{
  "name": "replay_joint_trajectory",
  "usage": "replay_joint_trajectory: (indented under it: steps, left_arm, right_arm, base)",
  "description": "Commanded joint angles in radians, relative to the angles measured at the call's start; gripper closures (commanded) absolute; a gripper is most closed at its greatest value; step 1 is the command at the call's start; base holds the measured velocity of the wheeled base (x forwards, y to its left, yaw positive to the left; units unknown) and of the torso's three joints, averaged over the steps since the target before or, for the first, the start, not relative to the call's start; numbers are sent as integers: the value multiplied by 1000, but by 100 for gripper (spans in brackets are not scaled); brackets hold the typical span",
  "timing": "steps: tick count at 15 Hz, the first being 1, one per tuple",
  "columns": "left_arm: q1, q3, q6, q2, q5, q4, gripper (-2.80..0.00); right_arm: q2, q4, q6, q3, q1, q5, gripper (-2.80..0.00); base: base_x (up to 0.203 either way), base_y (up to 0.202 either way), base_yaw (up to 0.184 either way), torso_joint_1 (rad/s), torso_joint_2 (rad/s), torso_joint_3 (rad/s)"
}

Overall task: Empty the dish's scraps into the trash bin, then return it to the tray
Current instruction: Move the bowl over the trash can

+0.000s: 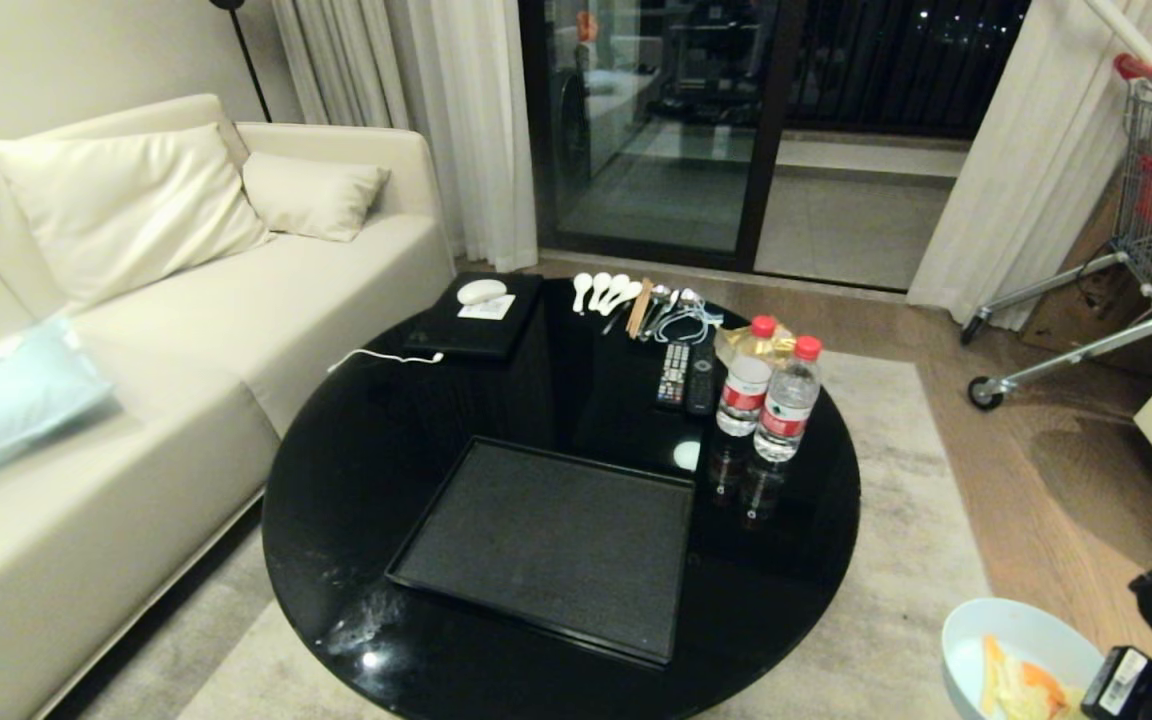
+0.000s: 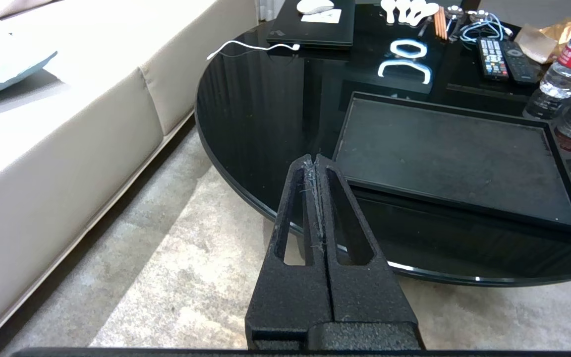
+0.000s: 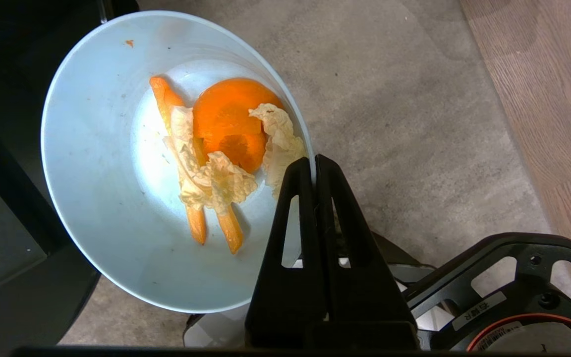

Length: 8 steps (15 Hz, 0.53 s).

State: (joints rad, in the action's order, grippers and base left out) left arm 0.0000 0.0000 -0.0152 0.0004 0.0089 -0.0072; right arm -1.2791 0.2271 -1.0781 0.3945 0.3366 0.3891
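Though glossy, a round black table (image 1: pixel 356 480); beige rug (image 1: pixel 896 620).

You're looking at a cream sofa (image 1: pixel 186 330) with pillows (image 1: pixel 126 205) along the round black table's (image 1: pixel 356 470) left edge, white curtains (image 1: pixel 456 110) framing a dark glass door (image 1: pixel 656 120), beige rug (image 1: pixel 896 560) over wood floor (image 1: pixel 1026 470)

Dim warm indoor light, night outside the glass door (image 1: pixel 656 130); ceiling lamps glare on the glossy table (image 1: pixel 366 470); frames sharp.
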Motion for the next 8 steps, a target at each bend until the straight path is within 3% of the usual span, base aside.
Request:
replay_joint_trajectory:
  steps: [1,8]
  left_arm:
    - [0,0,0,0,0,0,0]
    - [0,0,-2,0,0,0,0]
  right_arm:
    - [-18,0,-5,3,1,2,0]
    - [-29,-18,1,3,1,5,0]
  base:
    - [0,0,0,0,0,0]
    - [0,0,0,0,0,0]
